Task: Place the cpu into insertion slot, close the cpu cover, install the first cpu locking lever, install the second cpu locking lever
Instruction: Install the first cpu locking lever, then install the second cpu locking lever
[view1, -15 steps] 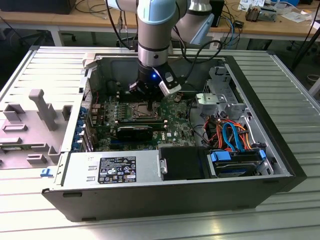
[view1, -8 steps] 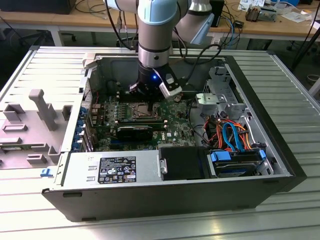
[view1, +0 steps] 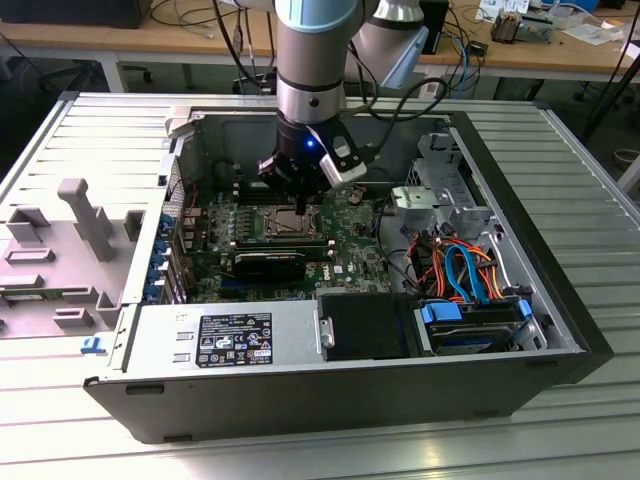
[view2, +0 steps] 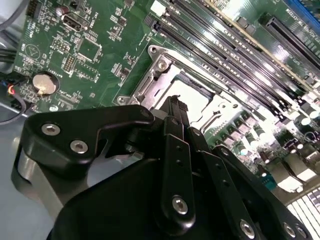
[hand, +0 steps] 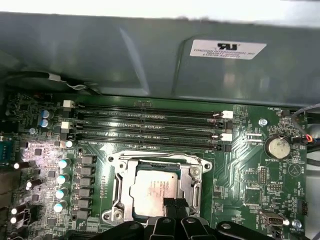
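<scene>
Pincer (hand: 174, 204) touching cpu (hand: 152, 190); cpu cover (hand: 121, 187) closed.

**Slatted metal table carrying an opened computer case**

A table (view1: 590, 190) of ribbed, pale metal slats carries the scene. An opened desktop computer case (view1: 330, 400) lies on its side across the middle of it, open face up. Towards the exterior view's left, just beside the case, a grey moulded plastic fixture (view1: 70, 240) with raised blocks and recesses rests on the slats. A small blue clip (view1: 92, 345) lies near the case's corner.
</scene>
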